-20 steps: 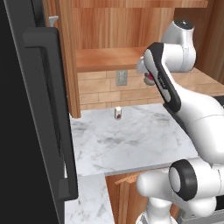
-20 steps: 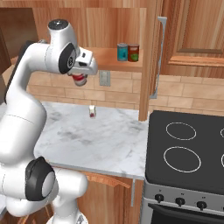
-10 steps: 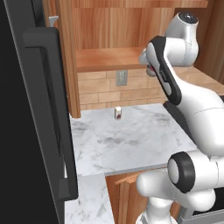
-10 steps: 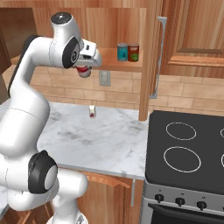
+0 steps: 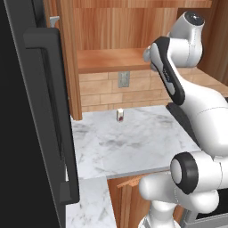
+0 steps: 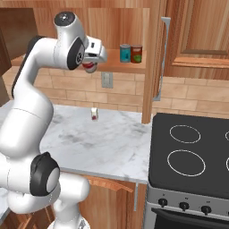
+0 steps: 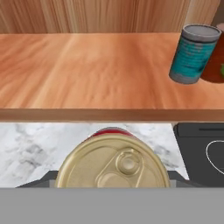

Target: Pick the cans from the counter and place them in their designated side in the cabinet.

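Observation:
My gripper (image 6: 91, 63) is shut on a red can (image 6: 91, 68), held in the air just in front of the middle of the cabinet shelf (image 6: 112, 67). In the hand view that can's gold lid (image 7: 113, 166) sits low in the middle, below the shelf's front edge (image 7: 87, 114), with a dark fingertip (image 7: 176, 177) beside it. A teal-blue can (image 7: 192, 53) stands upright on the shelf's right part; the same teal-blue can (image 6: 125, 53) shows in the right base view. The white marble counter (image 6: 89, 143) lies below.
A dark red can (image 6: 136, 53) stands against the teal one's right side. A small white container (image 5: 120, 115) stands on the counter near the back wall. A black stovetop (image 6: 192, 152) adjoins the counter's right end, and a black fridge (image 5: 26, 111) stands at its left.
The arm has lifted the red can up and to the right, from below shelf height to the shelf's front edge. The other things have stayed put.

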